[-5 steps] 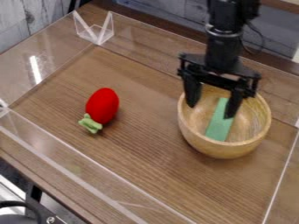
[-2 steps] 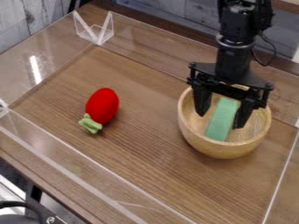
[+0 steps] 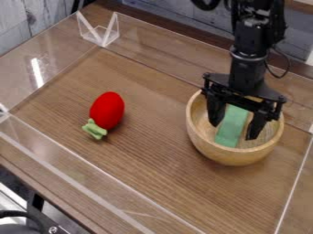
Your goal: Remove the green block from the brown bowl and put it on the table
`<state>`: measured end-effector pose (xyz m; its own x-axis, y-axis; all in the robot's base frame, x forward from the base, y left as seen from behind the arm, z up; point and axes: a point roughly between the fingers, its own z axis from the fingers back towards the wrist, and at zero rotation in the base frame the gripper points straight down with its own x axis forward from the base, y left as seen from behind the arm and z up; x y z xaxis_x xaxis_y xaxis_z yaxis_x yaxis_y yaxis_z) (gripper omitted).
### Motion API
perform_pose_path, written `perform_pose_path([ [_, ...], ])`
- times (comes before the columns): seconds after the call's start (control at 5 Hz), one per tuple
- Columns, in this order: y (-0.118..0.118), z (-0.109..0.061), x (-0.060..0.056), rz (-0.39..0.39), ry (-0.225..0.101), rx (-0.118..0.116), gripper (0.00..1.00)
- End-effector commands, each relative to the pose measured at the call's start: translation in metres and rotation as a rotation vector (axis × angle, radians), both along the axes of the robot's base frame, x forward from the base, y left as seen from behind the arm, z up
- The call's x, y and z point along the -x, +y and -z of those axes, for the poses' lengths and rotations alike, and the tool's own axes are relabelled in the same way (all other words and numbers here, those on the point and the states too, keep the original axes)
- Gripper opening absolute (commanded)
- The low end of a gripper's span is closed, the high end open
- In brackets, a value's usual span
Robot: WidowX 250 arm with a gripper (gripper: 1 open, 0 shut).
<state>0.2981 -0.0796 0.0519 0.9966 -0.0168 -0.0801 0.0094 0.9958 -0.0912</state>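
Dark-brown wood grain runs across the broad table, with clear plastic walling along its edge on the left side. Your gripper is wide open over the bowl, its black fingers spread to the left and right of the green block, with nothing gripped between them. You have both fingertips low, within the bowl's outline; whether either one touches the block or the wood beneath, you cannot tell from this view. Between them you can see the green block, a small, flat, plain mid-green rectangle lying inside the bowl, its long side running from near to far. Part of its far end is hard for you to make out beside the dark gripper. Around it sits the round brown bowl, light wood with a thick rim, standing on the right half of the table. Above and beyond the fingers, you see the black gripper body and the arm reaching in from the far right. Well to the left of the bowl, you have a red strawberry-like toy lying on the table, its small light-green stem pointing toward the near left. Far off at the left stands a clear wire-like plastic piece. Down in the near left corner, you catch some black cabling and hardware, cut off by the edge of the view.
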Motion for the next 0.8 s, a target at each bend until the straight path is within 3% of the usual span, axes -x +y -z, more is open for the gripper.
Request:
perform_pose_path([
  [0.0, 0.007, -0.011, -0.012, -0.047, -0.063, 0.018, 1.00],
  [0.2, 0.016, -0.009, -0.012, -0.093, -0.068, 0.024, 1.00],
  [0.6, 0.019, 0.001, -0.018, -0.071, -0.074, 0.036, 1.00],
])
